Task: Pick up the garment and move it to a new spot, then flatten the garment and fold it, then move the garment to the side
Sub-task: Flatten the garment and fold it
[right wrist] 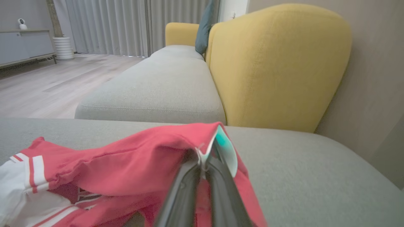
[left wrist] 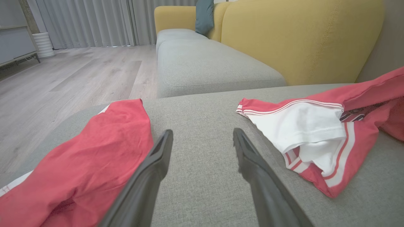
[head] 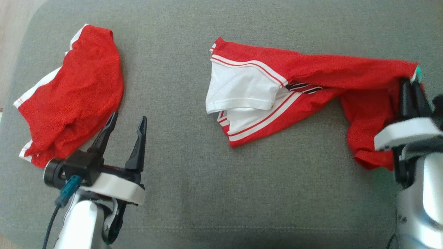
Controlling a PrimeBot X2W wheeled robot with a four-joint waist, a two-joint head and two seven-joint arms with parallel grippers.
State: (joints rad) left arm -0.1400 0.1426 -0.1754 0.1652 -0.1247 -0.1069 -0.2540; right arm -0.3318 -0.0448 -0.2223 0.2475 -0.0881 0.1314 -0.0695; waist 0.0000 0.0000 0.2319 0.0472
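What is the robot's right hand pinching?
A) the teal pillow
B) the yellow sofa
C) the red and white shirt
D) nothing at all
C: the right gripper is shut on a red edge of the red and white shirt.

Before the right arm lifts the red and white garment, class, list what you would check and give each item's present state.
1. right gripper shut on the garment edge: ok.
2. Grip takes one layer only: cannot tell.
3. left gripper open, holding nothing: ok.
4. Garment apart from the second red garment, bare cushion between them: ok.
5. Garment lying flat: not ok, it is bunched with a white sleeve folded over.
6. Bare cushion free for a new spot: ok.
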